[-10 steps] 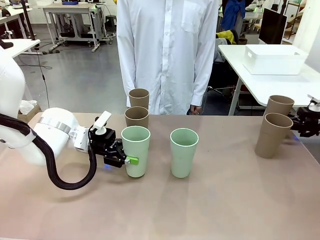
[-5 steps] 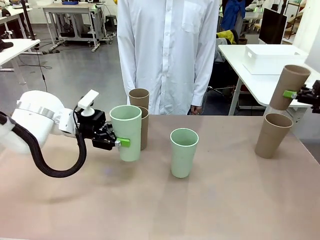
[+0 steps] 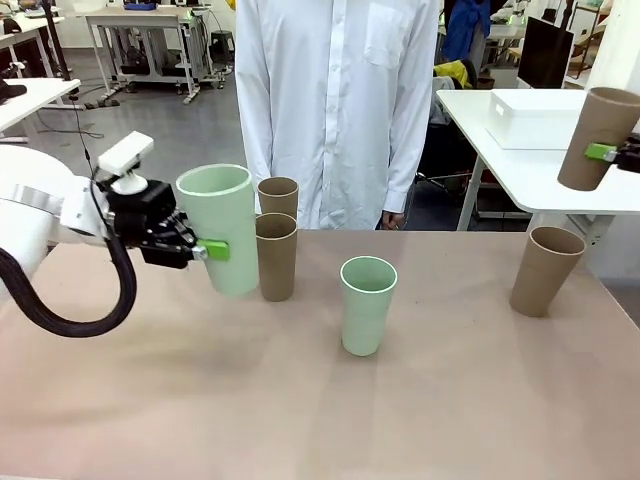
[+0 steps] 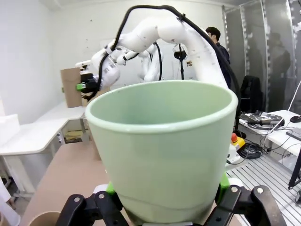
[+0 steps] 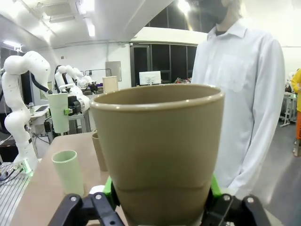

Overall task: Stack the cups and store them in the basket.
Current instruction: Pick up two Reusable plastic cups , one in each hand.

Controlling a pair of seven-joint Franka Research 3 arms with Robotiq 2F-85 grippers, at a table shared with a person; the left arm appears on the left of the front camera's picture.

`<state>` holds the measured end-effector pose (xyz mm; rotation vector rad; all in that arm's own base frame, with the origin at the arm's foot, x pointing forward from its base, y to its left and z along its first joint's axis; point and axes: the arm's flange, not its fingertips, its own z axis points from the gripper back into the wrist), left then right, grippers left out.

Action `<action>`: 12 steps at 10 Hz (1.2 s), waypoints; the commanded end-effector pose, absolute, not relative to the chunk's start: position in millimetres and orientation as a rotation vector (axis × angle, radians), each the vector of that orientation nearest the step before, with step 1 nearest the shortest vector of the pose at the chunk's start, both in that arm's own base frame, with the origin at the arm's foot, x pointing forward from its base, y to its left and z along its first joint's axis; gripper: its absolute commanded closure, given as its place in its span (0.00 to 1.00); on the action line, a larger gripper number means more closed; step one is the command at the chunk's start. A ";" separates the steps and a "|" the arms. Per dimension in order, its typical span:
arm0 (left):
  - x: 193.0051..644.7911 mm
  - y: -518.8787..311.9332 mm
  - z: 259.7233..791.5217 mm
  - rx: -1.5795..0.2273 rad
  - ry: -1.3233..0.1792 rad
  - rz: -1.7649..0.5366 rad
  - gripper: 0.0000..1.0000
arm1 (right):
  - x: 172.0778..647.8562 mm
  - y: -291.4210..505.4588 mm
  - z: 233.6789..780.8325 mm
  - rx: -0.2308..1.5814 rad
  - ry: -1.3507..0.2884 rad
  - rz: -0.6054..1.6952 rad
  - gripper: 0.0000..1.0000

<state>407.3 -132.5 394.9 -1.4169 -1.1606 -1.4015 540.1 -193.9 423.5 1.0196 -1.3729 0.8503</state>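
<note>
While clamping the raised mint cup with left fingers and a tan cup with right fingers, treat both as light, stiff, slick; hold mid-wall, rims free.

Positions are given from the central cup, upright on the table. Behind it to the left stands the near-left cup, with the far-left cup directly behind that. Just left of this pair, clear of the tabletop, the lifted cup is clasped in the left gripper. Well to the right stands the right-hand cup. Above and behind it, the raised cup sits tilted in the right gripper. A person stands beyond the far edge. Behind to the right, the basket rests on a side table.
</note>
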 end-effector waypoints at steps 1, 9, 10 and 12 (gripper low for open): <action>395.8 -105.8 419.6 -1.401 -1.194 -1.368 0.15 | 499.8 -174.6 438.8 1.037 -1.338 0.828 0.15; 387.1 -10.5 436.4 -1.253 -1.174 -1.318 0.15 | 359.7 -73.5 410.8 1.131 -1.321 0.946 0.15; 386.1 -15.2 429.5 -1.258 -1.134 -1.340 0.15 | 388.1 -84.7 401.7 1.151 -1.287 0.915 0.15; 393.1 -11.2 432.2 -1.238 -1.189 -1.335 0.15 | 388.1 -84.7 401.7 1.151 -1.287 0.915 0.15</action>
